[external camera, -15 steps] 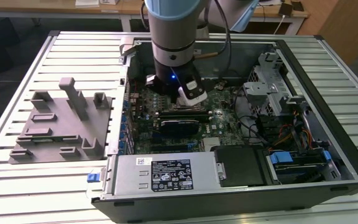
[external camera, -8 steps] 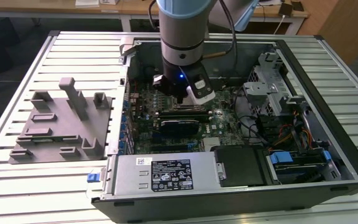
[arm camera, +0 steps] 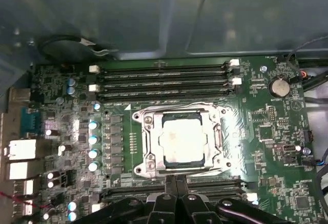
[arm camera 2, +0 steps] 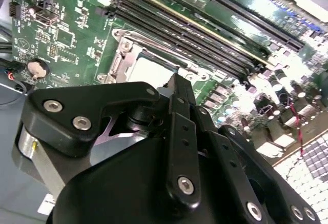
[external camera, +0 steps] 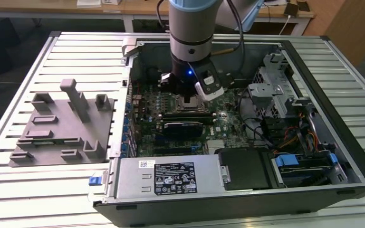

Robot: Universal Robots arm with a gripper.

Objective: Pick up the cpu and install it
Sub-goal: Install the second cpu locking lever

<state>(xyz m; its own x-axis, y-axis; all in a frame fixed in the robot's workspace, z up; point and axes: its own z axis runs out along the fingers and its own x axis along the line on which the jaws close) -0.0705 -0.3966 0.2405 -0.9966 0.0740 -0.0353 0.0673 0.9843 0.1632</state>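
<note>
One cpu [arm camera: 184, 140] lies flat in the socket [arm camera: 180, 141] at the centre of the first wrist view, its pale metal top framed by the silvery bracket, on the board [arm camera: 266, 131]. The hand [arm camera: 173, 190] sits at the lower edge of that frame, its two fingers pressed together with nothing between them, just short of the socket's near side.

By the look of it the chip is light, stiff and thin, with a smooth lid that would slip under a loose pinch (its underside contacts are surely delicate). I judge the safe hold is across two opposite edges of the darker rim, kept level, never on the face.

In the second wrist view the cpu [arm camera 2: 149, 73] appears mid-frame, partly behind the hand's black linkage [arm camera 2: 179, 147], with the memory slots [arm camera 2: 205, 34] running diagonally above. In the exterior view the arm [external camera: 194, 33] stands upright inside the open case [external camera: 353, 156] in the upper middle of the frame, and a grey fixture [external camera: 62, 126] rests on the slatted desk [external camera: 17, 190] at centre left.
</note>
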